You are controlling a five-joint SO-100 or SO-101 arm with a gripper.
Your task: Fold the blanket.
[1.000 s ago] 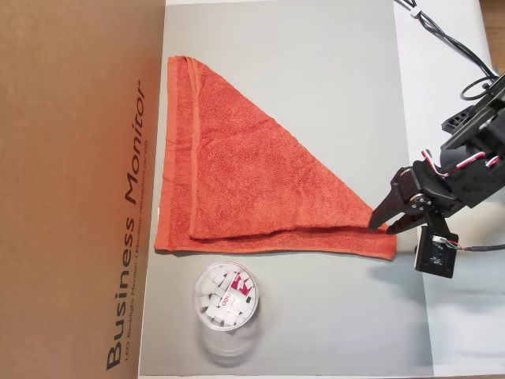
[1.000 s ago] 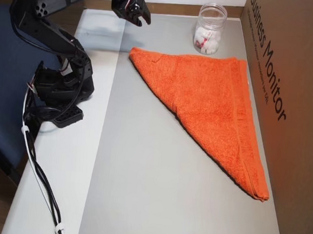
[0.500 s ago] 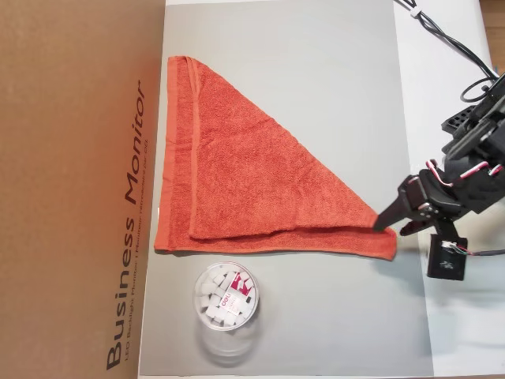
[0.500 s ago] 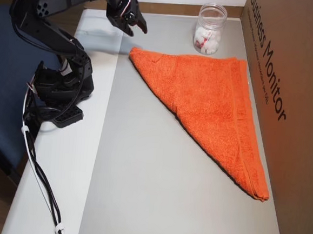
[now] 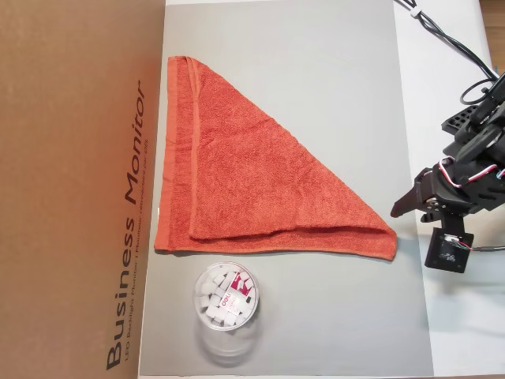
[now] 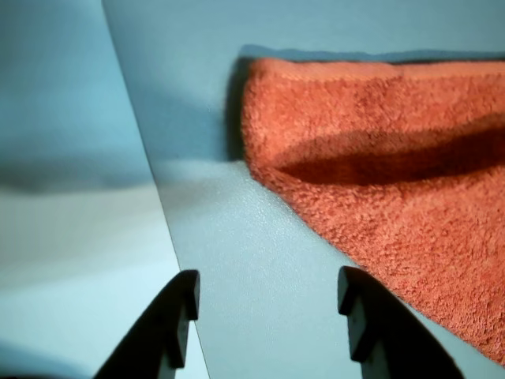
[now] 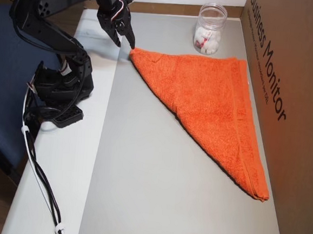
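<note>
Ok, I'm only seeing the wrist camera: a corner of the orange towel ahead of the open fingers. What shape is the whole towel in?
Observer: The towel lies folded into a triangle on the grey mat.
Operator: Which corner am I at?
Observer: The gripper is by the pointed corner farthest from the cardboard box, near the mat's edge. The towel's hemmed edge runs along that box.
Operator: Anything else close by?
Observer: A clear jar of small white pieces stands on the mat close beside one edge of the towel.
</note>
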